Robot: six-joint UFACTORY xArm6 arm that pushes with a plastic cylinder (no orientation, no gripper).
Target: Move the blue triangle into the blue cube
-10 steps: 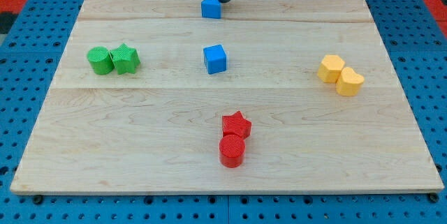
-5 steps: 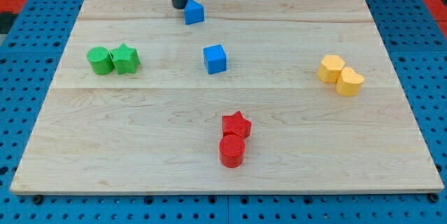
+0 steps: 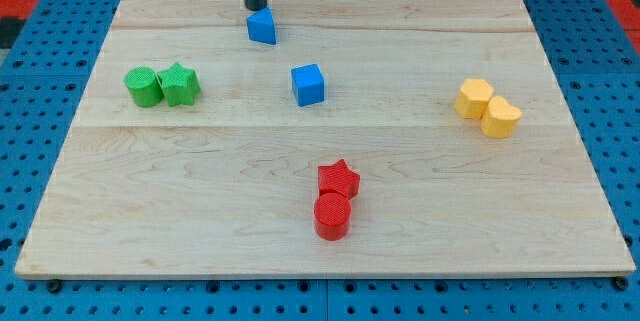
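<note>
My tip touches the top edge of the blue triangle, which sits apart from the blue cube; no jaws, no writing.

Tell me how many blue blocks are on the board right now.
2. The blue triangle sits near the view's top, just below my tip. The blue cube lies below it and slightly to the view's right, apart from it. None look hidden.
</note>
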